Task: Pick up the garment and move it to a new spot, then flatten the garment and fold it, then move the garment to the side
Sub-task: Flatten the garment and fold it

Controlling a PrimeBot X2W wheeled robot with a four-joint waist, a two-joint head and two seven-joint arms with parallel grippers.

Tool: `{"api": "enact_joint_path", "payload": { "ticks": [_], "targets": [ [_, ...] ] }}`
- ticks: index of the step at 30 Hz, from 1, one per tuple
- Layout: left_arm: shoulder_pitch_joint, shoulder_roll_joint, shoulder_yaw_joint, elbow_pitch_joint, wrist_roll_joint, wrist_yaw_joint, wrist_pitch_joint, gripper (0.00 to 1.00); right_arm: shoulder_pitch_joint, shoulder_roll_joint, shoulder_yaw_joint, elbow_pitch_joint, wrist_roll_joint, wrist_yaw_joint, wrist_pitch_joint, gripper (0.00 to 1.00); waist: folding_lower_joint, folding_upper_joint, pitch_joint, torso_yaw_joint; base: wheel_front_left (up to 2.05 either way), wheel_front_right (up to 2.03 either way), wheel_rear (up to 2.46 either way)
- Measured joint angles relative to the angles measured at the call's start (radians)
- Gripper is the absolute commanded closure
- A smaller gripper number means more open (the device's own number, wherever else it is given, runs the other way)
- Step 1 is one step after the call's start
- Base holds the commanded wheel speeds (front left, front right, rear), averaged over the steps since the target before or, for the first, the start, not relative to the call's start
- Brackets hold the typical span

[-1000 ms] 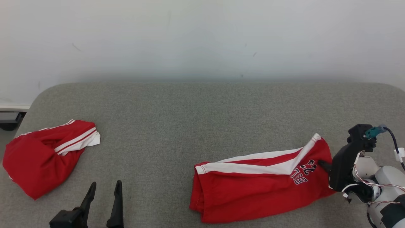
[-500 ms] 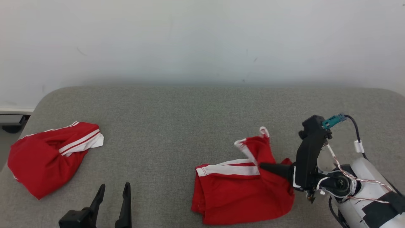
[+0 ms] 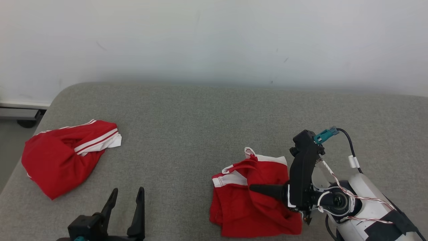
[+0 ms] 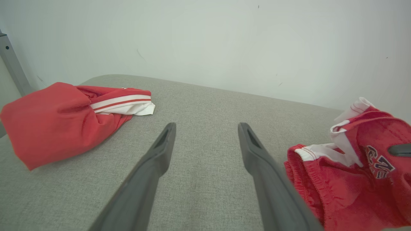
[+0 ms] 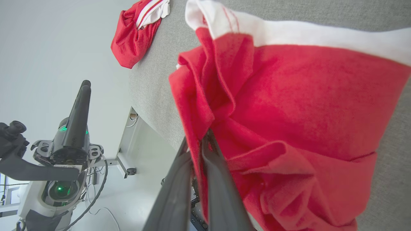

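Observation:
The garment (image 3: 254, 207), red shorts with white side stripes, lies bunched on the grey padded table (image 3: 200, 127) at the front right. My right gripper (image 3: 253, 188) points left over it, shut on a fold of its red cloth lifted off the rest. The right wrist view shows the cloth (image 5: 305, 112) pinched between my right gripper's (image 5: 200, 139) closed fingers. At the front left, my left gripper (image 3: 128, 191) stands open and holds nothing. In its wrist view the left gripper (image 4: 207, 126) hangs above bare table, with the garment (image 4: 337, 186) to its right.
A second red garment with white stripes (image 3: 63, 160) lies crumpled near the table's left edge, also in the left wrist view (image 4: 54, 118). A pale wall runs behind the table. Grey floor and a metal frame (image 3: 20, 113) show past the left edge.
My right gripper has moved left, pulling the garment's right end up and over the rest, so the flat shorts are now bunched. The camera has turned a little leftward.

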Motion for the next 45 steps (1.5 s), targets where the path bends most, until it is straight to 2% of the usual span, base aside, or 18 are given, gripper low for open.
{"api": "enact_joint_path", "payload": {
  "ticks": [9, 15, 16, 17, 18, 22, 32, 40, 45],
  "targets": [
    [-0.033, -0.019, -0.012, 0.012, 0.000, -0.008, 0.007, 0.00, -0.003, 0.033, 0.012, 0.025, -0.042, -0.085, -0.020, 1.00, 0.0000, 0.0000, 0.026, 0.032, 0.00, 0.00, 0.00],
    [-0.045, -0.023, -0.012, 0.030, -0.005, -0.009, 0.007, 0.00, -0.005, 0.044, 0.027, 0.053, -0.063, -0.103, -0.027, 1.00, 0.0000, 0.0000, 0.038, 0.047, 0.00, 0.00, 0.00],
    [-0.045, -0.023, -0.012, 0.032, -0.006, -0.009, 0.007, 0.00, -0.005, 0.044, 0.029, 0.058, -0.065, -0.104, -0.027, 0.84, 0.0001, 0.0000, 0.038, 0.048, 0.00, 0.00, 0.00],
    [-0.045, -0.023, -0.012, 0.033, -0.006, -0.009, 0.007, 0.00, -0.005, 0.044, 0.029, 0.062, -0.065, -0.104, -0.027, 0.54, 0.0000, 0.0000, 0.039, 0.049, 0.00, 0.00, 0.00],
    [-0.045, -0.023, -0.012, 0.034, -0.006, -0.009, 0.007, 0.00, -0.005, 0.044, 0.028, 0.064, -0.065, -0.104, -0.029, 0.00, 0.0000, 0.0000, 0.039, 0.050, 0.00, 0.00, 0.00],
    [-0.046, -0.022, -0.002, 0.040, -0.012, -0.009, 0.006, 0.00, -0.008, 0.047, 0.013, 0.064, -0.063, -0.104, -0.044, 0.00, 0.0000, 0.0000, 0.039, 0.048, 0.00, 0.00, 0.00],
    [-0.040, -0.017, 0.003, 0.055, -0.020, -0.009, -0.003, 0.00, -0.001, 0.032, -0.102, -0.003, -0.019, -0.095, -0.142, 0.00, 0.0000, 0.0000, 0.014, 0.027, 0.00, 0.00, 0.00],
    [-0.032, -0.002, -0.002, 0.041, -0.013, -0.008, -0.012, 0.00, 0.025, -0.111, -0.070, -0.019, -0.189, -0.095, -0.199, 0.00, 0.0000, 0.0000, 0.001, 0.000, 0.00, 0.00, 0.00],
    [-0.023, -0.002, -0.018, 0.032, 0.009, -0.008, -0.012, 0.00, 0.043, -0.146, -0.041, -0.013, -0.245, -0.096, -0.208, 0.00, 0.0000, 0.0000, 0.001, 0.005, 0.00, 0.00, 0.00]
  ]
}}
